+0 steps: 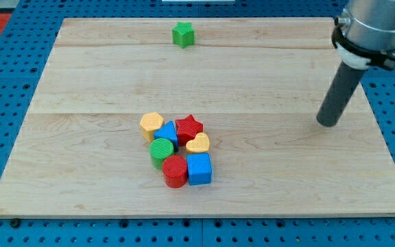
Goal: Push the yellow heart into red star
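The yellow heart (198,143) lies in a tight cluster below the board's middle, touching the lower right side of the red star (188,127). My tip (328,123) rests on the board far to the view's right of the cluster, well apart from every block. The rod rises up and to the right from it.
The cluster also holds a yellow hexagon (151,125), a blue triangle to the left of the star, a green cylinder (162,151), a red cylinder (175,171) and a blue cube (199,168). A green star (182,33) sits alone near the board's top edge. The wooden board (81,82) lies on a blue pegboard.
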Controlling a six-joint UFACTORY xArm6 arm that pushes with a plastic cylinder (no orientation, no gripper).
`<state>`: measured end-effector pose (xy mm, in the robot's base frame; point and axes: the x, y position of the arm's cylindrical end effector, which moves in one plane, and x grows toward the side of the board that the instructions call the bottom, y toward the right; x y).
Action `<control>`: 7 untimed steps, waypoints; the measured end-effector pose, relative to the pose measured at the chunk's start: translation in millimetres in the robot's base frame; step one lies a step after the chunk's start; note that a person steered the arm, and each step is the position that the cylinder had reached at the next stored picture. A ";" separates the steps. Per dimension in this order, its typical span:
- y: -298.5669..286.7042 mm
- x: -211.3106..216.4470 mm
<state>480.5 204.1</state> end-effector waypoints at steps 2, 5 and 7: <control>-63.1 52.6; -176.1 56.4; -215.1 56.4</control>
<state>537.0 -11.1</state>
